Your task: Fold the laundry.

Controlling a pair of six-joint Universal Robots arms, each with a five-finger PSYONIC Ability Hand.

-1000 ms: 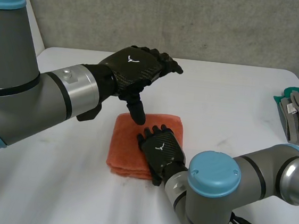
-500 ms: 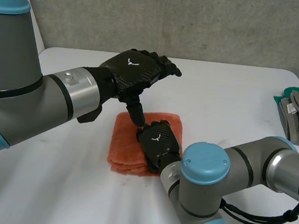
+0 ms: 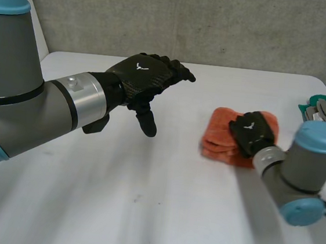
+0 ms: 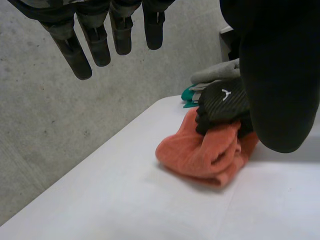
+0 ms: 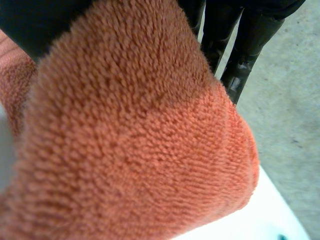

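A: Head view, items listed?
B: Left hand (image 3: 147, 81) is held above the white surface (image 3: 142, 207), fingers relaxed, nothing gripped; folded orange towel (image 3: 216, 138) is placed on the surface's right part, covered by right hand (image 3: 254, 131); grey-green pile (image 3: 322, 115) is noted beyond.
A: Wrist views?
B: Left wrist: towel (image 4: 195, 152) is seen bunched under right hand (image 4: 222, 102); right wrist: towel (image 5: 140, 150) is pinched between thumb and fingers (image 5: 245, 45).

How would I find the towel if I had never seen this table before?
Look at the white table, toward the robot's right side. There the right hand grips a folded towel. It is the only orange, fluffy thing; the heap of cloth at the table's edge beyond it is grey and green.
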